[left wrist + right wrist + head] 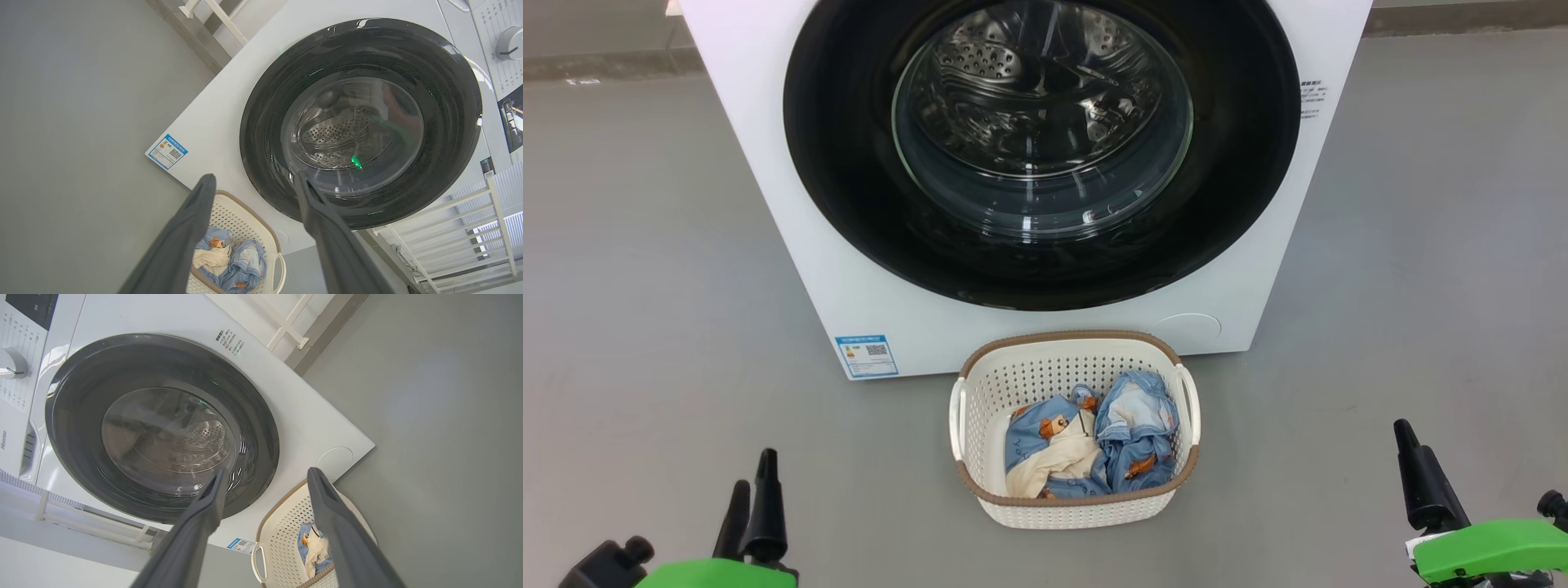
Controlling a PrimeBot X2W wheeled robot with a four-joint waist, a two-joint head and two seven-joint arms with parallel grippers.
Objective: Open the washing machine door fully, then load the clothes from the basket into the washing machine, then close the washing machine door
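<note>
The washing machine (768, 237) stands white and boxy straight ahead. Its door (849, 204), a glossy black rim around a clear glass bowl, lies shut flat against the front, and the steel drum shows through the glass. On the floor just before the machine sits the cream basket (1070, 339) with a brown rim. The light-blue bear-print clothes (1086, 449) lie bundled inside it. My left gripper (753, 478) is low at the left, open and empty, well short of the basket. My right gripper (1406, 441) is low at the right, its fingers (327, 506) spread apart with nothing between them.
Bare grey floor surrounds the machine and basket on both sides. A blue-white label sticker (866, 355) and a round lower cover (1186, 331) mark the machine's front. A white slatted rack (449, 228) and a control dial (510, 43) appear in the left wrist view.
</note>
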